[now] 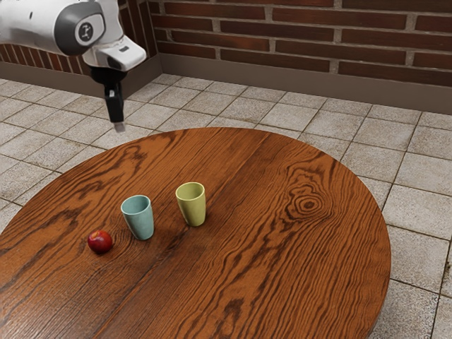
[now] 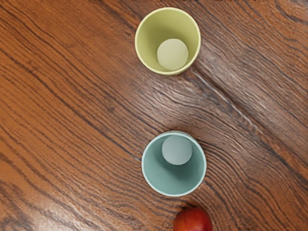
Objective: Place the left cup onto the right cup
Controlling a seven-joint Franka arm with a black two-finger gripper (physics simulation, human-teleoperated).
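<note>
A teal cup [image 1: 138, 217] stands upright on the round wooden table [image 1: 282, 268], toward the exterior view's left. A yellow-green cup [image 1: 191, 203] stands upright just to its right, a small gap apart. My gripper [image 1: 117, 124] hangs high above the table's far left edge, well away from both cups and holding nothing. From the hand's camera I look straight down into the teal cup [image 2: 174, 163] and the yellow-green cup [image 2: 167, 41]; both are empty.
A small red apple [image 1: 100, 241] lies on the table just left of the teal cup, and the apple [image 2: 193, 220] sits close beside that cup in the wrist view. A tiled floor and a brick wall [image 1: 296, 35] surround the table.
</note>
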